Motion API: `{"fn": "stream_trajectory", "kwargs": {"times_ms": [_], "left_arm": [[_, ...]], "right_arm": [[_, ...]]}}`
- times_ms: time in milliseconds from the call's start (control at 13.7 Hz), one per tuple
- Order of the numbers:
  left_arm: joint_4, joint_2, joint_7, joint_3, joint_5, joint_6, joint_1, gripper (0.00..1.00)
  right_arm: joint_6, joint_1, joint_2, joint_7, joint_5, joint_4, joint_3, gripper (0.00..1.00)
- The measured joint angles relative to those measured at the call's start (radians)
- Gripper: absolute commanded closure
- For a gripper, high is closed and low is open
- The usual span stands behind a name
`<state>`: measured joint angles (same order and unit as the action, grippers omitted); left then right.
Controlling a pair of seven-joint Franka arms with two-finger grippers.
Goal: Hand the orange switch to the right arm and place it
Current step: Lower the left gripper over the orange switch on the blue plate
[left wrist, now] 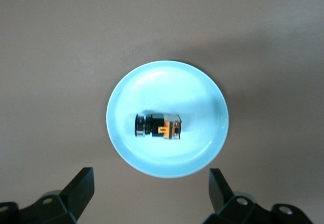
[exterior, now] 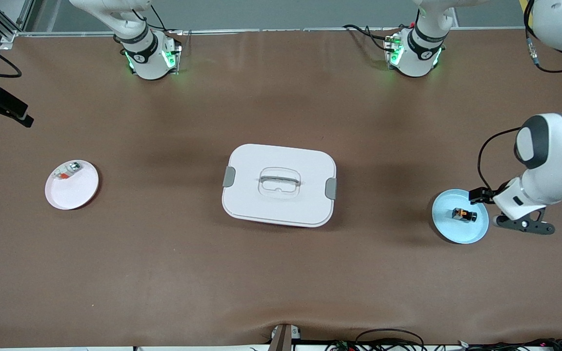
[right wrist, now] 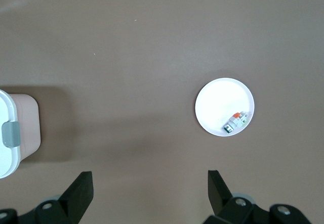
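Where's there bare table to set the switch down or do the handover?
Wide bare table lies between the white plate and the lidded box, and between that box and the blue plate. It is crowded at the blue plate: the switch lies in it, beside the left gripper.

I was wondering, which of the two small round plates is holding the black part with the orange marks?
The pale blue plate at the left arm's end of the table holds the orange switch; the white plate holds a clear-silver part.

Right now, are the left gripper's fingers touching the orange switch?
Apart. The left wrist view shows the open left gripper with bare blue plate and table between its fingers and the orange switch.
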<state>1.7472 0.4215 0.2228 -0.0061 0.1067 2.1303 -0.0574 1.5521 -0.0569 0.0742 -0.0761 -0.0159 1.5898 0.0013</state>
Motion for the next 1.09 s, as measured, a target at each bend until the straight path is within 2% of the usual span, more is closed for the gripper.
{"fn": "stream_trajectory", "kwargs": {"times_ms": [364, 728, 1092], "left_arm": [[0.009, 0.100, 0.002, 0.000, 0.006, 0.106, 0.003, 0.00], [0.010, 0.151, 0.002, 0.000, 0.009, 0.131, 0.002, 0.00], [0.011, 0.183, 0.003, 0.000, 0.068, 0.151, 0.000, 0.00]], "right_arm": [[0.002, 0.000, 0.000, 0.044, 0.000, 0.000, 0.001, 0.00], [0.002, 0.000, 0.000, 0.045, 0.000, 0.000, 0.001, 0.00], [0.010, 0.000, 0.000, 0.045, 0.000, 0.000, 0.000, 0.00]]}}
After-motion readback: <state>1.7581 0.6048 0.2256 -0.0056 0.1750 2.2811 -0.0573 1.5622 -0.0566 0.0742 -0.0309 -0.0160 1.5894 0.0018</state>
